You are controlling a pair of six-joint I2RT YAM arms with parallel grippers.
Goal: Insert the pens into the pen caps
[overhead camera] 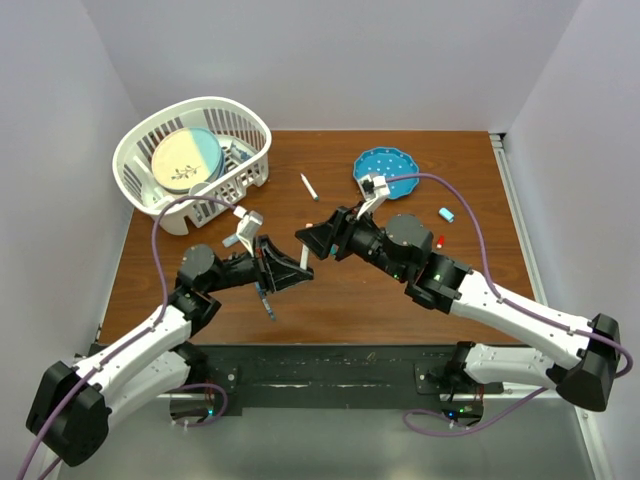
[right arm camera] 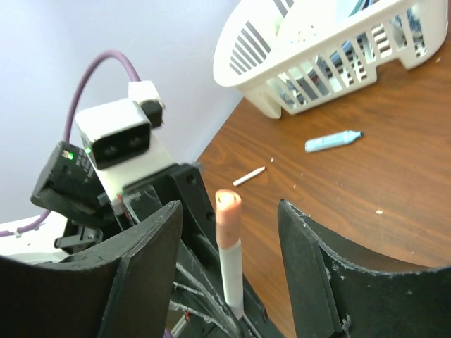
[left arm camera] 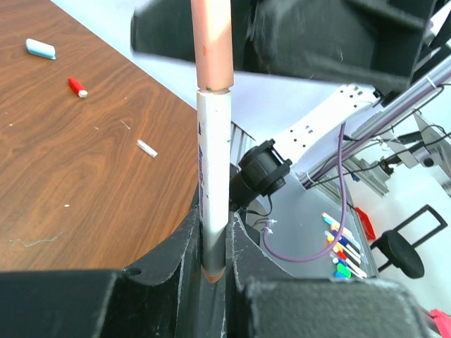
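A white-barrelled pen (left arm camera: 213, 176) stands upright between the fingers of my left gripper (left arm camera: 215, 232), which is shut on its lower end. A salmon pink pen cap (right arm camera: 228, 215) sits on the pen's top end. My right gripper (right arm camera: 227, 211) is open, one finger on each side of that cap and neither touching it. From above, the two grippers (overhead camera: 290, 268) (overhead camera: 315, 240) meet nose to nose over the table's middle. A loose thin white pen (overhead camera: 309, 186) lies beyond them. A red cap (left arm camera: 77, 86) and a light blue cap (left arm camera: 40, 48) lie on the wood to the right.
A white slatted basket (overhead camera: 255, 130) holding a round plate stands at the back left. A blue dish (overhead camera: 385, 165) sits at the back, right of centre. A light blue marker (right arm camera: 332, 141) lies near the basket, and a dark blue pen (overhead camera: 268, 300) under the left gripper.
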